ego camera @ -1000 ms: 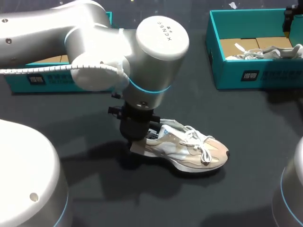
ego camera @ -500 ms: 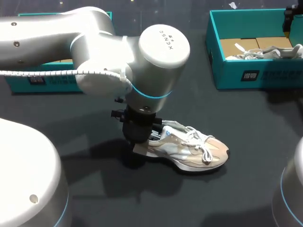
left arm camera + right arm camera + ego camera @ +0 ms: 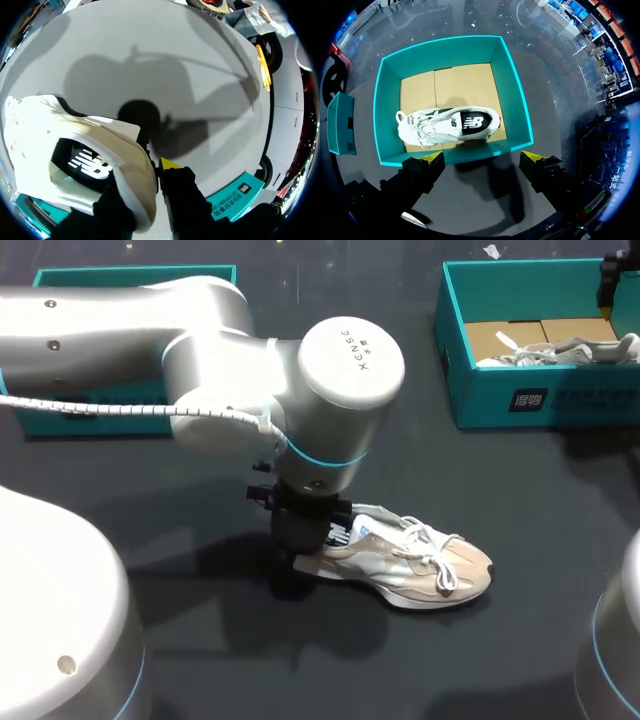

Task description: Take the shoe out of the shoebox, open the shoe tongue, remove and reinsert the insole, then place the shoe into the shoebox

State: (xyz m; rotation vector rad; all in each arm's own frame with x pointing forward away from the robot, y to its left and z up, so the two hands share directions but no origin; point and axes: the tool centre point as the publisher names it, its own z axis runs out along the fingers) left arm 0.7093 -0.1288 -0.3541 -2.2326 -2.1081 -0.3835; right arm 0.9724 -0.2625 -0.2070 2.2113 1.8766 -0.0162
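Observation:
A beige and white sneaker (image 3: pixel 420 565) lies on its sole on the dark table, toe pointing right. My left gripper (image 3: pixel 305 540) comes down on its heel and is shut on the heel collar. In the left wrist view one finger (image 3: pixel 172 172) presses the outside of the sneaker's (image 3: pixel 75 145) heel and the other sits inside the opening, above the black insole (image 3: pixel 85 165). My right gripper (image 3: pixel 483 159) hangs open above the teal shoebox (image 3: pixel 515 95), where a second white sneaker (image 3: pixel 450 125) lies on cardboard.
The teal shoebox (image 3: pixel 540 400) stands at the back right of the table. Another teal box part (image 3: pixel 80 410) lies at the back left, partly behind my left arm. Dark bare tabletop surrounds the sneaker.
My left arm has shifted a little to the right and nearer, dragging the sneaker by its heel the same way. The right gripper has stayed where it was.

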